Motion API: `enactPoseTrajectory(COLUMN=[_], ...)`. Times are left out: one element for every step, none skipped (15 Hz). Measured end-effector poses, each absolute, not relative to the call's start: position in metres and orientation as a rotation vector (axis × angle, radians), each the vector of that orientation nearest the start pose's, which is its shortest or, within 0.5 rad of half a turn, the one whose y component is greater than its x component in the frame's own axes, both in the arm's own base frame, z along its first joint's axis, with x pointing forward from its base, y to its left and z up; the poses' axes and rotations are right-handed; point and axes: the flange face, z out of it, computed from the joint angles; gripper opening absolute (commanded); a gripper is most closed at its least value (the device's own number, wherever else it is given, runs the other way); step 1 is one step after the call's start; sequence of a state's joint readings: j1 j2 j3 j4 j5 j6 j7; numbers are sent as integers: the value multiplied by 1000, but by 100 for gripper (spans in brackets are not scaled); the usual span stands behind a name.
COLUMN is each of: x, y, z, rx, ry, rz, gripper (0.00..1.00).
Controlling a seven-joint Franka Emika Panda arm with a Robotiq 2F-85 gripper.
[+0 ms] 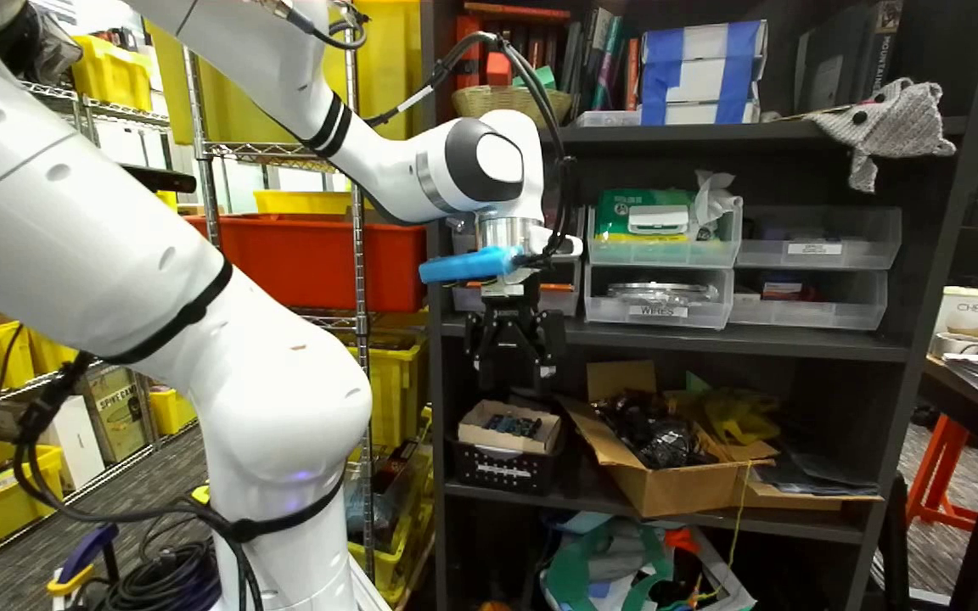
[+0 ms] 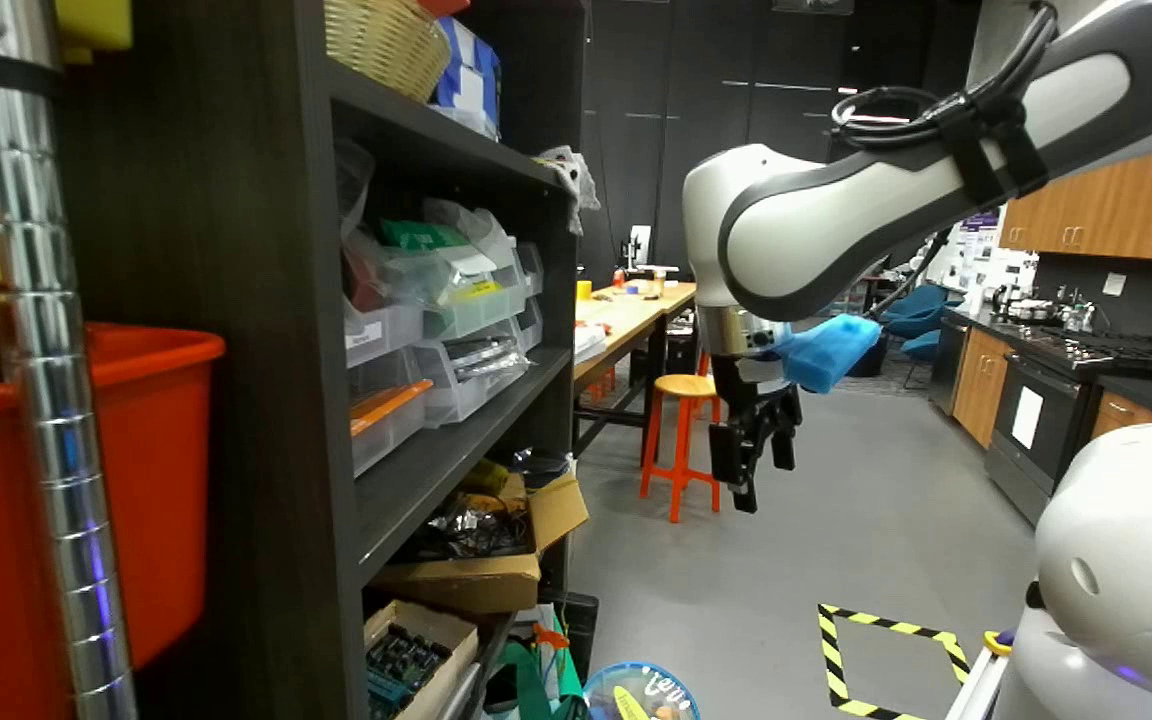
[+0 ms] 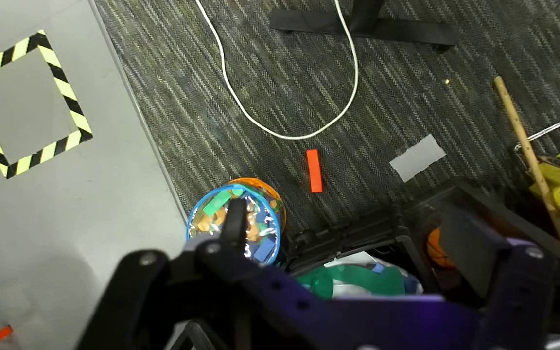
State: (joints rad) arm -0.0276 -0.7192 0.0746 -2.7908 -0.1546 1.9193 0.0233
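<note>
White robot arm [image 1: 272, 386] stands nearest the camera in an exterior view. Its hand [image 1: 514, 367] points downward before the dark shelf [image 1: 676, 338], spread wide, with a clear gap between the 2 fingers [image 3: 235, 226].

Taking the hand as dial centre in that view, locate the parts as follows: blue pad [image 1: 465, 266] on the arm, 11 o'clock; orange bin [image 1: 302, 267], 10 o'clock; clear bin labelled WIRES [image 1: 612, 312], 2 o'clock; cardboard box [image 1: 697, 492] with raised flaps, 4 o'clock; black basket [image 1: 502, 471], 6 o'clock. A cardboard tray [image 1: 497, 439] of circuit boards [image 1: 513, 424] sits at the basket's top.

In an exterior view, an oven [image 2: 1056, 432] stands in the background at 3 o'clock from the hand, with the shelf well apart at 9 o'clock.

In the wrist view, 1 finger overlaps a clear tub [image 3: 277, 228] with a blue rim, filled with coloured blocks [image 3: 264, 249]. A red block [image 3: 314, 171] lies on the carpet [image 3: 173, 112] at 2 o'clock from the tub; from this block, a white cable [image 3: 289, 137] loops at 12 o'clock and a grey sheet [image 3: 418, 158] lies at 3 o'clock.
</note>
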Motion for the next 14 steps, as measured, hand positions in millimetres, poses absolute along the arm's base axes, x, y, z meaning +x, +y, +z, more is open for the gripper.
enactPoseTrajectory(x=[302, 303, 307, 312, 317, 322, 327, 332, 336, 338, 340, 341, 341, 339], y=[1, 1, 3, 5, 7, 10, 14, 17, 21, 26, 30, 36, 42, 49], z=[395, 396, 400, 405, 410, 417, 424, 431, 439, 447, 454, 463, 474, 484], rx=[-3324, -3329, -3342, -3357, -3367, -3371, -3365, -3354, -3340, -3323, -3302, -3277, -3251, -3226], ry=[-109, -130, -167, -210, -248, -277, -298, -315, -333, -350, -367, -386, -409, -434], rz=[250, 233, 182, 109, 27, -62, -154, -247, -340, -432, -520, -610, -699, -780], gripper=[100, 100, 100, 100, 100, 100, 100, 100, 100, 100, 100, 100, 100, 100])
